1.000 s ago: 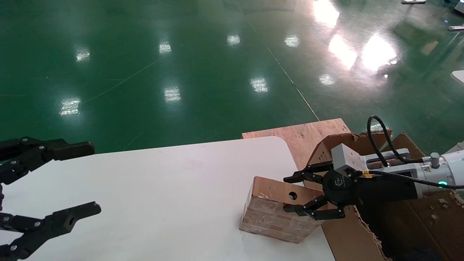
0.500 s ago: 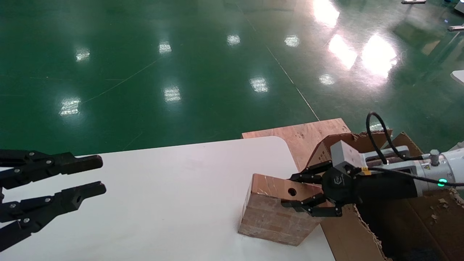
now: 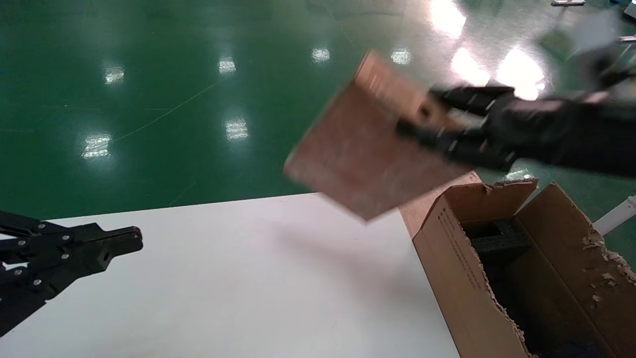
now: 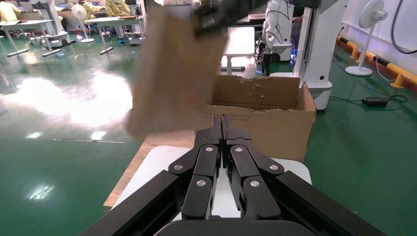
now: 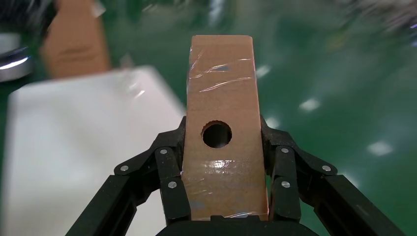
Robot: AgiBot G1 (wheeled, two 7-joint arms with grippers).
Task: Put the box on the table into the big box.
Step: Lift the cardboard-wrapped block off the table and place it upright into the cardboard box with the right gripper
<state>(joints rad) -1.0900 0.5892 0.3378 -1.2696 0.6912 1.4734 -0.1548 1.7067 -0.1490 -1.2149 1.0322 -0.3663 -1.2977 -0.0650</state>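
One small flat box (image 3: pixel 367 149) is the thing in play, and it hangs in the air above the far right corner of the table (image 3: pixel 223 278), tilted, clear of the white top. The right gripper (image 3: pixel 422 119) is clenched on it: in the right wrist view the two fingers (image 5: pixel 169 169) press the broad sides of the box (image 5: pixel 223 132), with the round hole (image 5: pixel 216 134) facing the camera between them. The big box (image 3: pixel 502 258) stands open just beside the table's right edge, lower than the load and toward the robot's right.

Judging by this, the carry step is in hand: the box is lifted but not yet over the carton's mouth. The next move likely calls for swinging it rightward over the dark opening, lowering it past the ragged flaps, then letting go; the tilt may need correcting so it does not catch on a flap.

The left gripper (image 3: pixel 119 241) is parked over the table's left side, fingers pressed together, holding nothing, as the left wrist view (image 4: pixel 221 128) confirms.

Motion blur smears the box and right arm in the head view, so their edges are hard to place. The carton's floor is dark, and its near end is cut off.
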